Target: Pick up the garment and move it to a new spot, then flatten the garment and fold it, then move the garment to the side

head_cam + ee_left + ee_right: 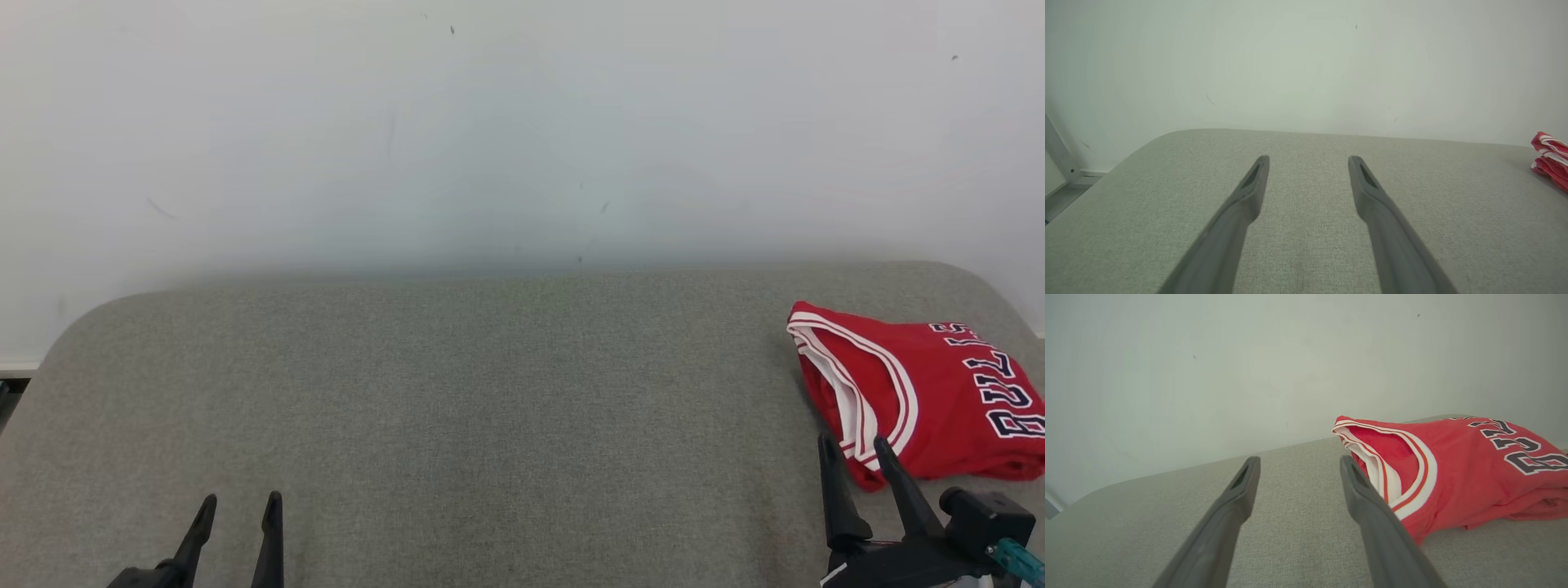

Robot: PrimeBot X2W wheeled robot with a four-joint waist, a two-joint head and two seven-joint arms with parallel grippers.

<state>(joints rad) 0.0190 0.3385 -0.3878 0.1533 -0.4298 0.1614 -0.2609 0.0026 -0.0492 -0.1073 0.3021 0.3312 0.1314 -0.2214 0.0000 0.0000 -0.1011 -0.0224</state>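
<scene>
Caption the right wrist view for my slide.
Open right gripper next to the red jersey on the grey cushion, white wall behind.

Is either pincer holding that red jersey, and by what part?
Nothing is held. The left pincer and the right pincer are open and empty; the jersey lies beside the right one.

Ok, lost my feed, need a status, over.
Open, empty: left gripper, right gripper. Folded red jersey far right on grey cushion, beside right gripper. Nothing in the way.

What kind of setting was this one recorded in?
Probably a bare indoor test room rather than a home: a grey upholstered surface stands before a plain white wall, and a folded red basketball jersey lies near its right edge.
</scene>
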